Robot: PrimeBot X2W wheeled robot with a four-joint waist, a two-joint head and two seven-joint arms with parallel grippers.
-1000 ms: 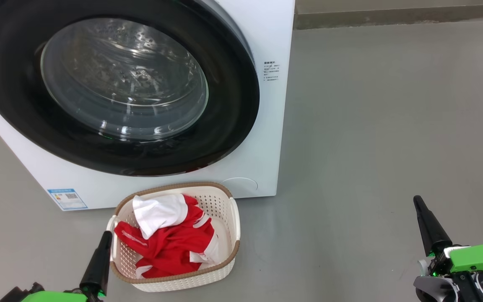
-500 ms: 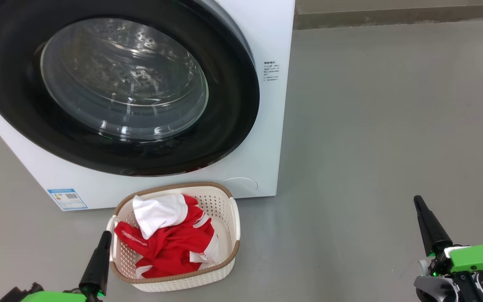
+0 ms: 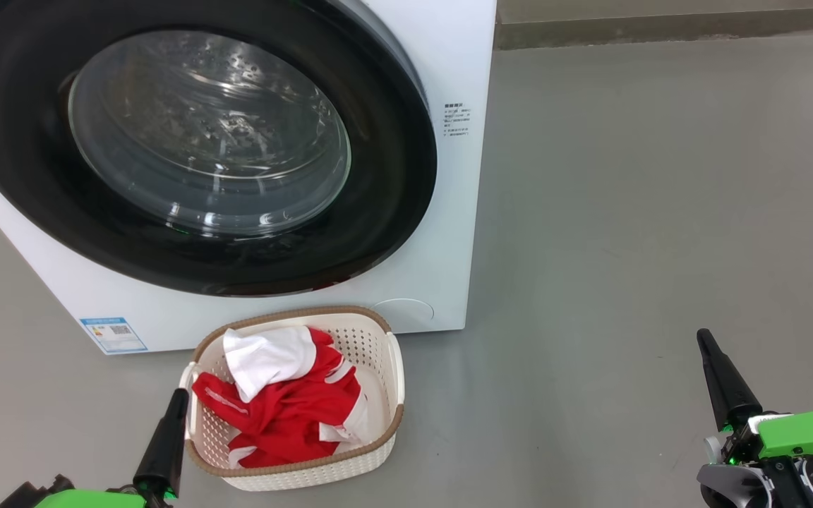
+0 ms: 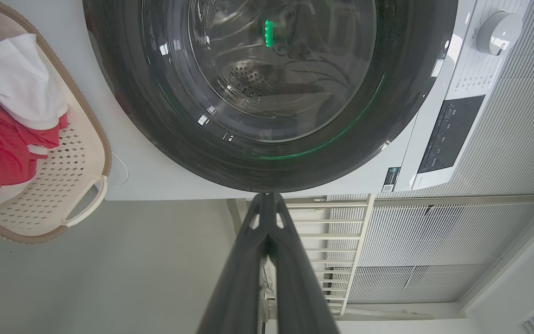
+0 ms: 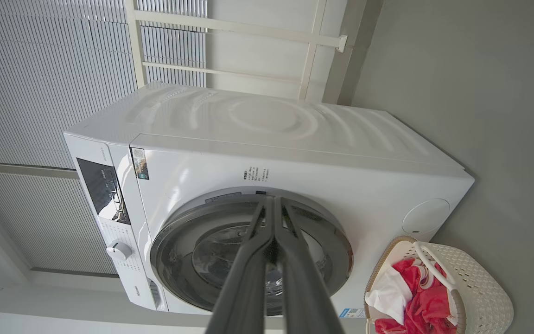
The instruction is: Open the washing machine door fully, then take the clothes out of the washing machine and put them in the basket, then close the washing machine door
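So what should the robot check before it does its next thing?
1. The washing machine door looks shut against the washing machine: ok.
2. The door has clicked locked: cannot tell.
3. The clothes lie inside the basket: ok.
4. Nothing red shows through the door's glass: ok.
5. The left gripper, beside the basket, has its jaws together and holds nothing: ok.
6. The right gripper, off to the side, has its jaws together and holds nothing: ok.

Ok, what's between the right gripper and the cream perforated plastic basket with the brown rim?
Bare grey floor, seen in the head view: nothing lies between the right gripper and the basket.
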